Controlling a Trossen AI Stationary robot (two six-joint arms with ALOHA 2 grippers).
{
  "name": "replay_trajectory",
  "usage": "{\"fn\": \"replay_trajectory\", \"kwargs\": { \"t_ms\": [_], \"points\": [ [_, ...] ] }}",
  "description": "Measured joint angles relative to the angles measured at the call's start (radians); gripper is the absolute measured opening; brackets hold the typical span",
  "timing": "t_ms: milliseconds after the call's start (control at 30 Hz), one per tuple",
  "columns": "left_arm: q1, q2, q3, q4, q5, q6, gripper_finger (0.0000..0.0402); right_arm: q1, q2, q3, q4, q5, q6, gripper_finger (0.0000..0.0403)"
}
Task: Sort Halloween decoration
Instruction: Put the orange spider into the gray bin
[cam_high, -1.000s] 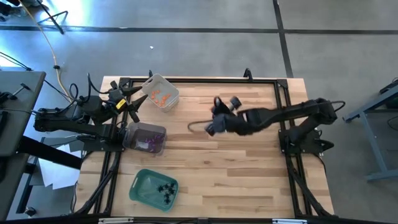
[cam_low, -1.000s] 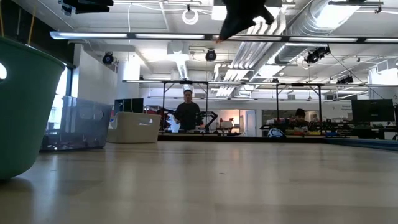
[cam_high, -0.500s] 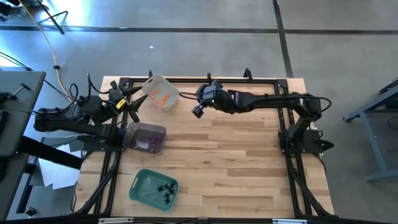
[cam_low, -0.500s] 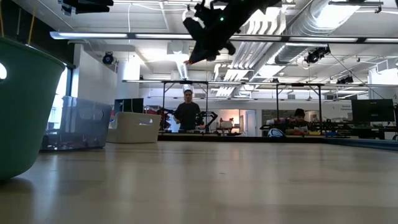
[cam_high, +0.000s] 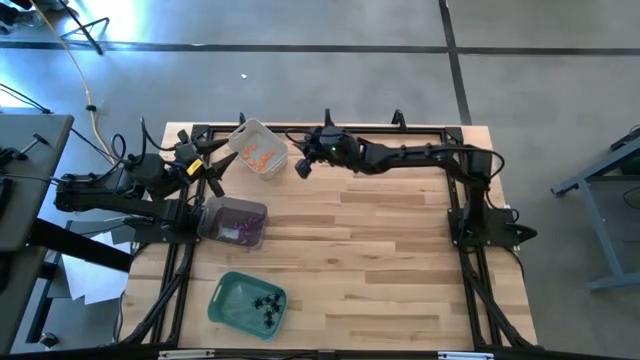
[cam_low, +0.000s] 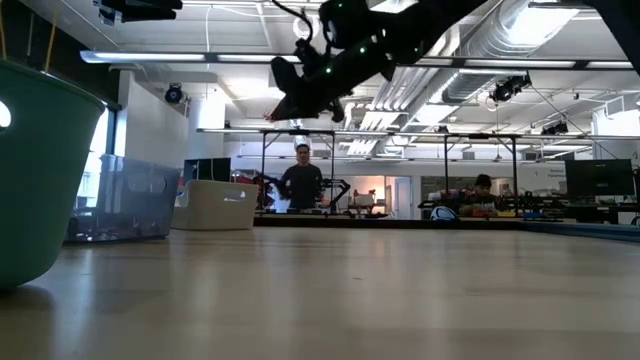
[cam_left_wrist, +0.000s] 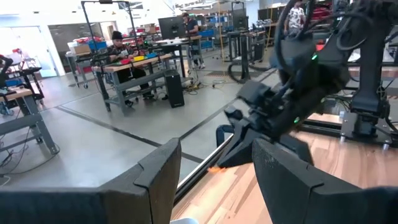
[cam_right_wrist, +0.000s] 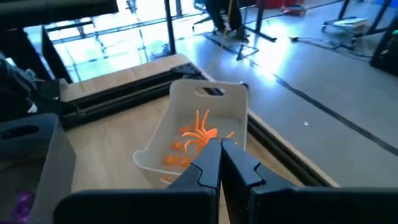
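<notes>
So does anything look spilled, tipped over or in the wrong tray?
Nothing stands out. Orange pieces sit in the white tray, purple ones in the clear tray, black spiders in the green tray. No tray is tipped.

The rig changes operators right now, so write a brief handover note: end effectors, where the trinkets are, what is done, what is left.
Right end effector: shut, raised beside the white tray; an orange sliver shows at its tip, though a grip cannot be confirmed.
Left end effector: open, waiting at the table's left edge.
Orange trinkets in the white tray, purple trinkets in the clear tray, black spiders in the green tray.
Loose pieces on the table: none visible.
Left: probably a last drop into the white tray.
</notes>
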Motion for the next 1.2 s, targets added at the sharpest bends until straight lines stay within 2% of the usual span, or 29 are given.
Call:
{"fn": "replay_trajectory", "kwargs": {
  "t_ms": [200,300,867,1033,1200],
  "points": [
    [0.0,0.0,0.0,0.0,0.0,0.0,0.0186,-0.039,0.049,0.007,0.093,-0.059,0.012,0.0],
    [0.0,0.0,0.0,0.0,0.0,0.0,0.0186,-0.053,0.089,0.066,0.062,-0.092,0.018,0.0],
    [0.0,0.0,0.0,0.0,0.0,0.0,0.0186,-0.054,0.427,0.66,-0.291,-0.161,-0.045,0.0],
    [0.0,0.0,0.0,0.0,0.0,0.0,0.0186,-0.055,0.489,0.752,-0.364,-0.191,-0.042,0.0],
    [0.0,0.0,0.0,0.0,0.0,0.0,0.0186,-0.055,0.5,0.779,-0.458,-0.188,-0.042,0.0]
  ]
}}
